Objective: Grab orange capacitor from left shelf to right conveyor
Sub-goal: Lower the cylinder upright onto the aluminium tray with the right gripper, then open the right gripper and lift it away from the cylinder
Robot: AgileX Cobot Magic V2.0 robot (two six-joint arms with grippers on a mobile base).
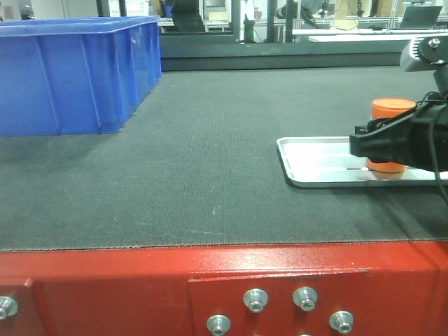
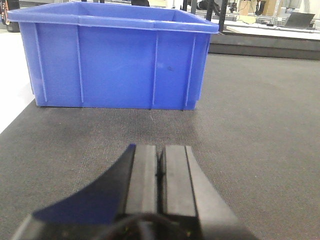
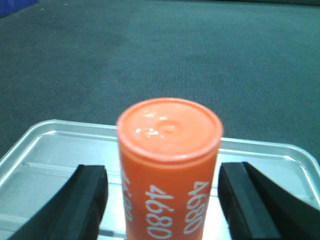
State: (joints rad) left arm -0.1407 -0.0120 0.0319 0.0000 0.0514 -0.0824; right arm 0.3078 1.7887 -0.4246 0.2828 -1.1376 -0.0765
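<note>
Nearest the front camera runs the red-painted frame of the right conveyor (image 1: 210, 210), studded with silver bolts (image 1: 255, 299), and beyond it stretches the dark grey textured belt. On the belt at the right lies a shallow silver tray (image 1: 315, 164), and in it stands the orange capacitor (image 1: 392, 110), upright on the tray floor. The right gripper (image 1: 381, 143) reaches in from the right edge at the capacitor's level, its black body crossing the cylinder's middle in the front view. The right wrist view shows this closely: the capacitor (image 3: 170, 165), with white "4680" printed down its side, stands between the two black fingers (image 3: 90, 200), which are spread apart with a clear gap on either side of the cylinder, so they are released and touch nothing. The tray (image 3: 45, 150) holds only the capacitor in what can be seen. Further back on the left of the belt sits a blue plastic bin (image 1: 70, 77); its inside is not visible from the front camera. The left wrist view looks at the same bin (image 2: 115, 65) from low over the belt, with the left gripper (image 2: 160, 167) in the foreground well short of the bin wall, its fingers (image 2: 145, 175) pressed together and clenched on nothing. Behind the conveyor, benches and equipment are blurred.
</note>
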